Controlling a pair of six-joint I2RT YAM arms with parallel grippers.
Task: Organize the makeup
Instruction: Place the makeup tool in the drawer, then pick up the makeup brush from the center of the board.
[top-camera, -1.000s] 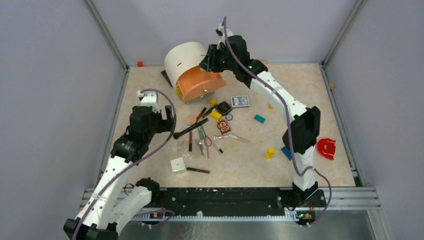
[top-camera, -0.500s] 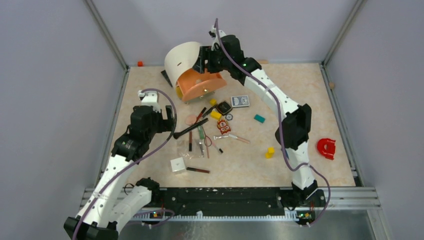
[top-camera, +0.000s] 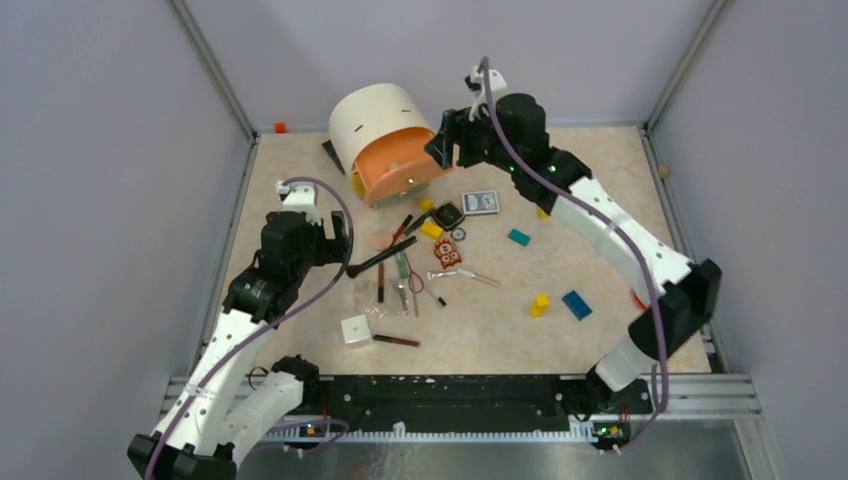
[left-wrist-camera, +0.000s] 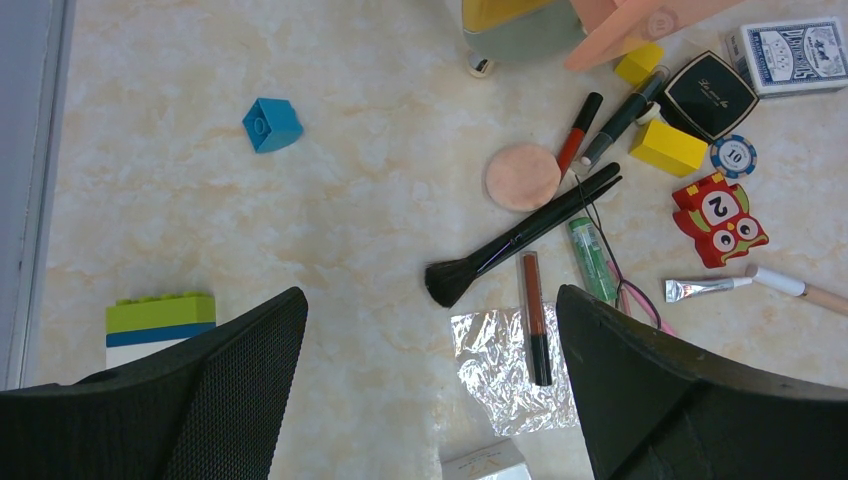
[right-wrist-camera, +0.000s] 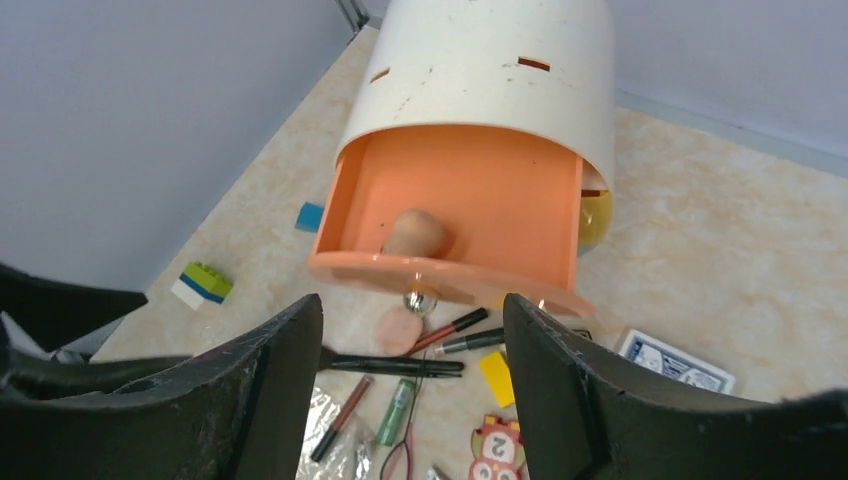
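End effectors open, empty; left wide, right facing drawer.

I see a beige marbled table with a black brush lying near its middle. Just beyond the brush sits a peach puff, and farther beyond stands the drawer cabinet. Right of the brush lie a compact, cards, a yellow block and an owl toy. Nearer me than the brush are a crinkled pouch, a brown pencil partly over it, and a green tube. A white box lies nearer still.
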